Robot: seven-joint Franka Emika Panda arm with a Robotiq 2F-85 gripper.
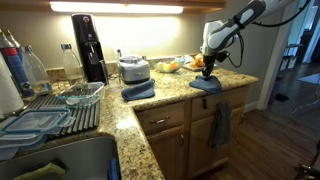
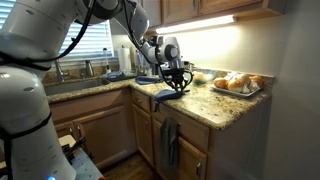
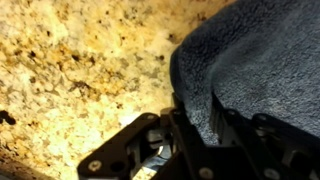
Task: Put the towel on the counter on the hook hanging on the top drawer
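The slate-blue towel [image 1: 206, 85] [image 2: 165, 95] lies bunched on the speckled granite counter [image 1: 170, 95] [image 2: 215, 105] near its rounded front edge. My gripper [image 1: 207, 72] [image 2: 178, 85] reaches straight down onto it. In the wrist view the gripper [image 3: 203, 115] has its two dark fingers pressed on a raised fold of the towel [image 3: 255, 60], with bare counter [image 3: 80, 70] to the left. Below the edge is the top drawer [image 1: 200, 108], and a grey-green towel [image 1: 220, 125] [image 2: 170, 140] hangs in front of it. The hook is too small to make out.
A second folded blue towel [image 1: 138, 90] lies in front of a small appliance [image 1: 133, 70]. A plate of food [image 1: 172, 66] [image 2: 235, 85] stands at the back. A black drinks machine [image 1: 88, 45], a dish rack [image 1: 50, 110] and the sink [image 1: 60, 160] fill the other side.
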